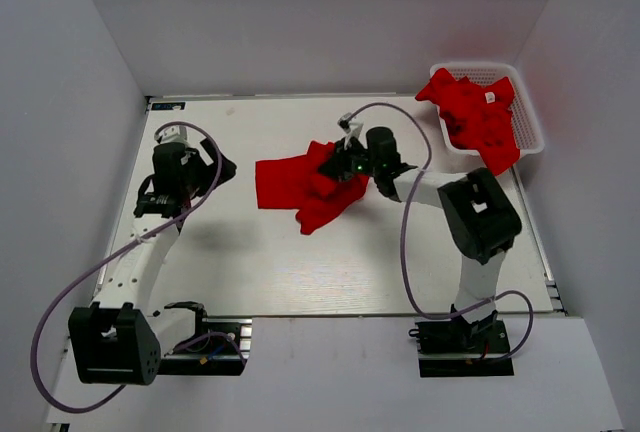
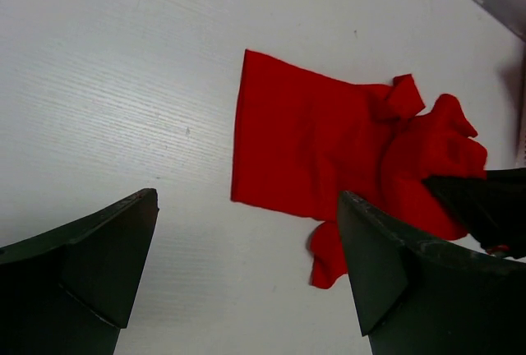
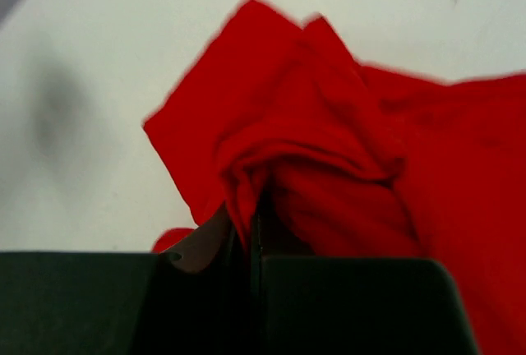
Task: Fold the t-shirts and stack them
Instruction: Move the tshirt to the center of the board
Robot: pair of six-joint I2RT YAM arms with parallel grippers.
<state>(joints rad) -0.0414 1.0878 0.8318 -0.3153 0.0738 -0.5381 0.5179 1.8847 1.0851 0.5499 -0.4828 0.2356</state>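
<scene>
1 shirt (image 1: 300, 187) mid-table (image 1: 250, 272), right side bunched up and pinched tight in right gripper (image 3: 251, 232). Left part flat with straight left edge, rest crumpled, plain red. Left gripper (image 2: 246, 215) spread wide, hovering left of shirt, not touching. More shirts (image 1: 475, 112) heaped in basket (image 1: 533, 130) at far right corner, 1 white tag visible.

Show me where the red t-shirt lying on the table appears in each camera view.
Top external: t-shirt at mid-table, between the two arms.
Left wrist: centre to right of the picture, straight edge to the left.
Right wrist: fills the centre and right, bunched.
Shared landmark: the right gripper pinching the bunched end, at the right edge in left wrist and bottom centre in right wrist.
</scene>
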